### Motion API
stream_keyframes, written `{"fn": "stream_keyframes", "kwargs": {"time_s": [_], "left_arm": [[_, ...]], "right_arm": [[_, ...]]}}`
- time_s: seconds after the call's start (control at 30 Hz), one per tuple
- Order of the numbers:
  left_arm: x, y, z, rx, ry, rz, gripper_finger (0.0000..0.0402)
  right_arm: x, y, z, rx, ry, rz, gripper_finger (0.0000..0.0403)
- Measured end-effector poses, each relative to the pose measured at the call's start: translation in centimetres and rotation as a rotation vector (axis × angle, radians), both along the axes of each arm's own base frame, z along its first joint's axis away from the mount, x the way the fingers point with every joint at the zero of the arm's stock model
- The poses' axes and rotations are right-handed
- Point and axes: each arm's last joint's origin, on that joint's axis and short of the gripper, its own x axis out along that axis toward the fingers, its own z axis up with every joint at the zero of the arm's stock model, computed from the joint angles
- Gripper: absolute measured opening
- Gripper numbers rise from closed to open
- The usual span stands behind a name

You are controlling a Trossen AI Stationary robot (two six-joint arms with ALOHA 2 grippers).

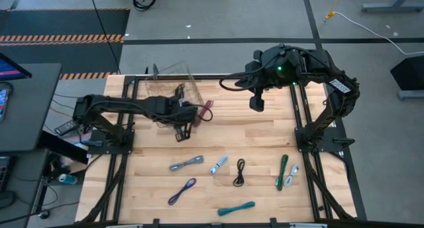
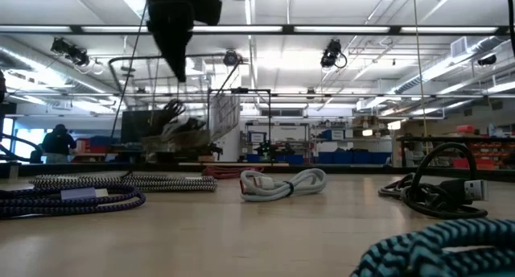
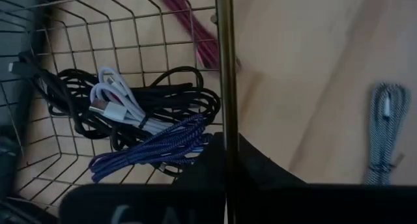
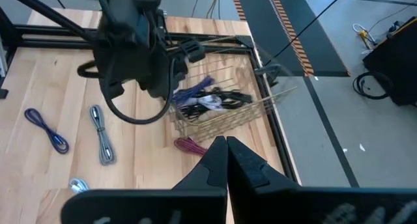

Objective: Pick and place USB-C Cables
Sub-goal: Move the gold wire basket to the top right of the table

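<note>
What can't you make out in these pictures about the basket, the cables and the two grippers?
- Left gripper: the arm's own dark body covers it from above, but the left wrist view shows it shut.
- Wire basket contents: black, white and purple cables tangle together; an exact count is not possible.
- Maroon cable: partly hidden by the left arm in the high view.
- Teal cable: cut off by the low view's bottom edge.
- Right gripper: shut, holding nothing.

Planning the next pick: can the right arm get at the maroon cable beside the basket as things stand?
Probably yes. The maroon cable lies on bare table just outside the wire basket, nothing on top. The right gripper, fingers shut, hangs above the table nearby. One caution: the left gripper is close beside that cable.
</note>
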Motion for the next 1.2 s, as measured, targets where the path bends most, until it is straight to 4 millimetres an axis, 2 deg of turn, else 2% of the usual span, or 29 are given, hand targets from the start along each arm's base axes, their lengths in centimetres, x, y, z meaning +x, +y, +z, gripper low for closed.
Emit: {"fn": "stream_keyframes", "kwargs": {"time_s": [0.23,0.43,0.53,0.63,0.8,0.9,1.03,1.2], "left_arm": [[1.2,0.1,2.5,0.068,-0.064,-0.136,0.0004],[4.3,0.1,1.8,0.065,-0.061,-0.257,0.0004],[6.6,0.0,0.8,0.044,-0.062,-0.342,0.0004],[8.8,-0.3,0.2,0.053,-0.044,-0.406,0.0004],[12.5,-0.9,1.2,0.079,-0.108,-0.530,0.0004],[14.9,-1.1,1.8,0.095,-0.175,-0.610,0.0004],[17.0,-1.0,1.6,0.085,-0.207,-0.682,0.0003],[18.3,-1.2,-1.1,0.022,-0.140,-0.704,0.0003]], "right_arm": [[0.0,-0.1,0.1,-0.012,-0.007,-0.015,0.0001],[-0.5,-0.2,0.6,-0.069,-0.032,-0.028,0.0001],[-1.6,-0.2,1.9,-0.108,-0.118,-0.028,0.0001],[-3.5,-0.3,3.5,-0.130,-0.222,-0.026,0.0001],[-7.8,-0.5,5.6,-0.133,-0.345,-0.045,0.0001],[-9.7,-0.3,6.3,-0.119,-0.395,-0.028,0.0001],[-10.9,-0.2,6.7,-0.096,-0.435,-0.017,0.0001],[-11.1,-0.1,6.6,-0.092,-0.423,-0.015,0.0000]]}}
